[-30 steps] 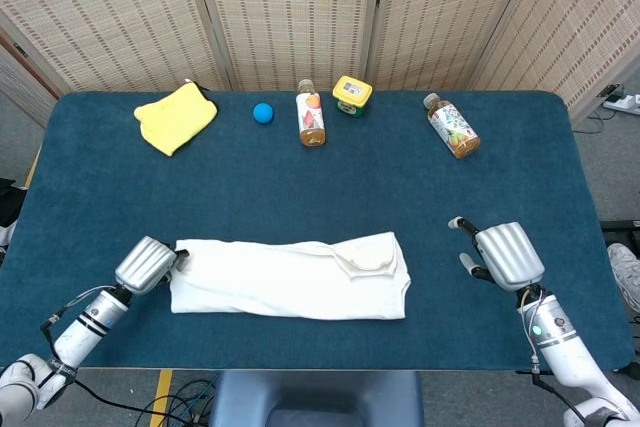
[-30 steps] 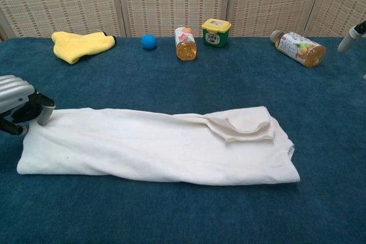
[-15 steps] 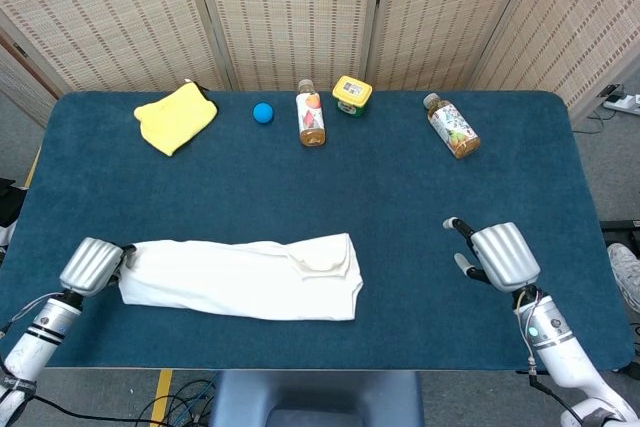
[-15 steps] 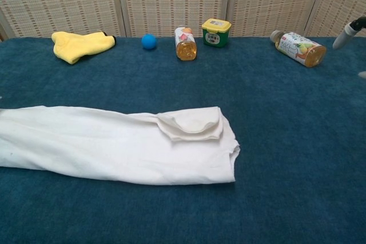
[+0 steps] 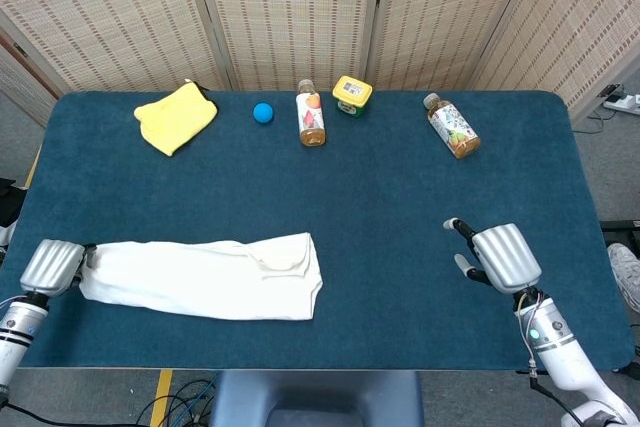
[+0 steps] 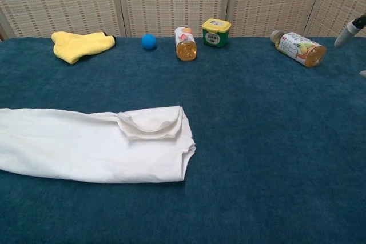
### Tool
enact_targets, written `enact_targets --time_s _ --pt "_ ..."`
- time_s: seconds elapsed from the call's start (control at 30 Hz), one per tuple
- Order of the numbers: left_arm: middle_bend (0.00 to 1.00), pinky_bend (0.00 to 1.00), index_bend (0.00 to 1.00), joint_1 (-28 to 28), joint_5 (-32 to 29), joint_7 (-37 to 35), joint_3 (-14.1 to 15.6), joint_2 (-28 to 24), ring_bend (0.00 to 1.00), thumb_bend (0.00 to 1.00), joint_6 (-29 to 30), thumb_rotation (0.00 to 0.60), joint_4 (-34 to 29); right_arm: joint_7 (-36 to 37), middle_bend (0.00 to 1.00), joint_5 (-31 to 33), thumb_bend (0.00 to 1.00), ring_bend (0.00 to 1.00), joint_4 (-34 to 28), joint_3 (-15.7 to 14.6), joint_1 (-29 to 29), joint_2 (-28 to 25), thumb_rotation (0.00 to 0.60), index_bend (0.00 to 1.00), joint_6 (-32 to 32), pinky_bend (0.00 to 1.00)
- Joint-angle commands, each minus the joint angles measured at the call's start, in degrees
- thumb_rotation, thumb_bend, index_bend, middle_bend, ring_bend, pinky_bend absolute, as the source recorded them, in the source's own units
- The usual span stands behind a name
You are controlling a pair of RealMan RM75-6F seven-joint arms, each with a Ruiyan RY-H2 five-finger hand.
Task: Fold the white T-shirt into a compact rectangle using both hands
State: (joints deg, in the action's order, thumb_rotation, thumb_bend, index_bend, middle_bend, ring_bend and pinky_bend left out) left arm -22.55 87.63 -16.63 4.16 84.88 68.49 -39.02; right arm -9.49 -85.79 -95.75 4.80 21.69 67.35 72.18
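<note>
Head view: left hand (image 5: 50, 266) grips end of white T-shirt (image 5: 205, 276), long folded strip trailing from it toward right hand (image 5: 497, 255), well apart, fingers spread, holding nothing.
Chest view: strip only, left hand unseen. Step: repositioning; next, fold strip crosswise.

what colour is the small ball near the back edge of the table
Blue. The ball shows best in the chest view, between the yellow cloth and a bottle.
</note>
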Motion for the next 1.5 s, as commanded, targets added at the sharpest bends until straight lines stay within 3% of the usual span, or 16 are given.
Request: enact_targets --time_s 0.03,0.27,0.57,1.0,1.5 --pt "0.86 0.91 0.66 -0.50 -1.38 3.31 -1.87 -2.48 0.75 0.55 -0.39 0.600 -7.56 0.19 0.92 -0.11 0.34 0.95 0.03 0.01 -0.10 -0.26 0.600 0.30 0.16 1.00" --pt "0.86 0.91 0.65 -3.85 -4.79 17.16 -5.39 -9.57 0.75 0.55 -4.41 0.600 -30.67 1.81 0.92 -0.27 0.34 0.95 0.46 0.32 -0.59 -1.18 0.600 0.30 1.09 1.00" --pt "0.86 0.91 0.65 -8.45 -12.32 32.37 -10.28 -11.94 0.74 0.55 -9.16 0.600 -49.86 4.15 0.92 -0.33 0.34 0.95 2.25 -0.05 -1.66 -1.20 0.600 0.30 2.01 1.00" --pt "0.85 0.91 0.63 -14.93 -25.34 50.32 -14.66 -7.21 0.74 0.55 -9.42 0.600 -61.90 5.11 0.92 -0.40 0.34 0.95 2.49 -0.08 -2.76 -2.08 0.600 0.30 3.12 1.00" --pt "0.84 0.91 0.62 -20.73 -30.51 67.33 -13.69 3.91 0.74 0.55 -2.61 0.600 -63.21 5.09 0.92 -0.10 0.34 0.95 1.90 -0.08 -3.79 -3.34 0.600 0.30 3.64 1.00"
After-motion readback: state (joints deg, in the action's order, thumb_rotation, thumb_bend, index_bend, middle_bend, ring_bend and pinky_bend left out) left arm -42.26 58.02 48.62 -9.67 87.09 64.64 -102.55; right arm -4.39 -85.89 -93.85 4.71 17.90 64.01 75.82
